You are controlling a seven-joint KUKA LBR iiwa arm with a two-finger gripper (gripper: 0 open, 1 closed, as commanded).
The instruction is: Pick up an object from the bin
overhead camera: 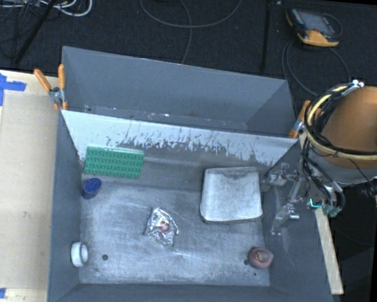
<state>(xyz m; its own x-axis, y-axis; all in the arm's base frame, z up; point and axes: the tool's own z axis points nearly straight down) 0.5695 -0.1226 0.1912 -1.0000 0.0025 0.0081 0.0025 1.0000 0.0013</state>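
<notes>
My gripper (285,209) hangs at the bin's right side, over the sloping right wall, just right of a grey square cloth pad (232,196). The pad lies flat on the floor at centre right, its near edge slightly curled. Below the gripper, in the front right corner, sits a small reddish-brown round lump (260,257). Nothing shows between the gripper's jaws.
A crumpled silver foil wrapper (161,226) lies mid-floor. A green studded brick plate (113,162) leans on the back left slope, with a blue cap (91,187) below it. A white cap (78,254) sits at the front left. The arm's orange dome is beyond the right rim.
</notes>
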